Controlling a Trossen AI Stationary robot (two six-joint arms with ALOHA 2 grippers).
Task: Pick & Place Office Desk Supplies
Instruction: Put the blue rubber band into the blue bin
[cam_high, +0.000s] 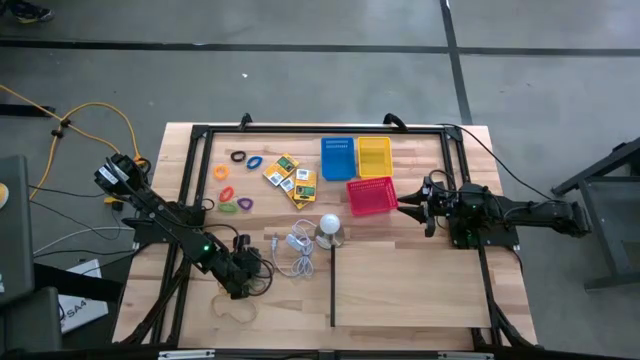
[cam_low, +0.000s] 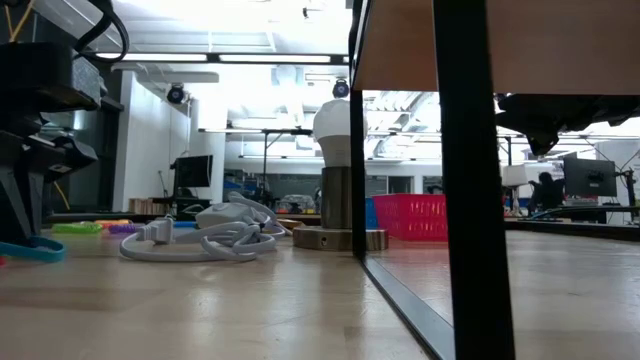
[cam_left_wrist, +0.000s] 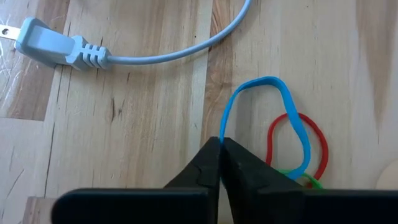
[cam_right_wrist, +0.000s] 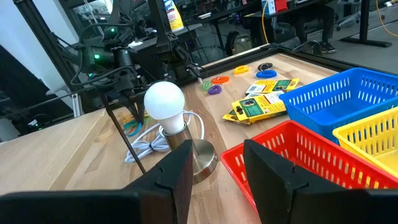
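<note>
My left pincer (cam_left_wrist: 221, 144) is pressed together on the edge of a blue rubber band (cam_left_wrist: 292, 112), which lies flat on the wooden table (cam_left_wrist: 137, 124) at the near left, overlapping a red band (cam_left_wrist: 320, 146) and a green one (cam_left_wrist: 309, 182) whose reach I cannot quite make out under my fingers. The band is light, thin and floppy, so it should stretch and dangle when lifted, and may drag its neighbours along; a pinch on one strand, clear of the overlap, looks the best hold. Just beyond lies the plug (cam_left_wrist: 50, 45) of the white cord. My wrist view shows this pinch best; from above the bands are nearly lost beside the arm. That overhead view, though, shows what the wrist cannot: farther off, the coloured rings (cam_high: 236, 183), the yellow packets (cam_high: 291, 177), the lamp bulb (cam_high: 329, 226), and the red basket (cam_high: 371, 195), blue basket (cam_high: 337, 158) and yellow basket (cam_high: 374, 155). My right pincer (cam_right_wrist: 211, 163) waits beside the red basket, fingers apart and empty.
</note>
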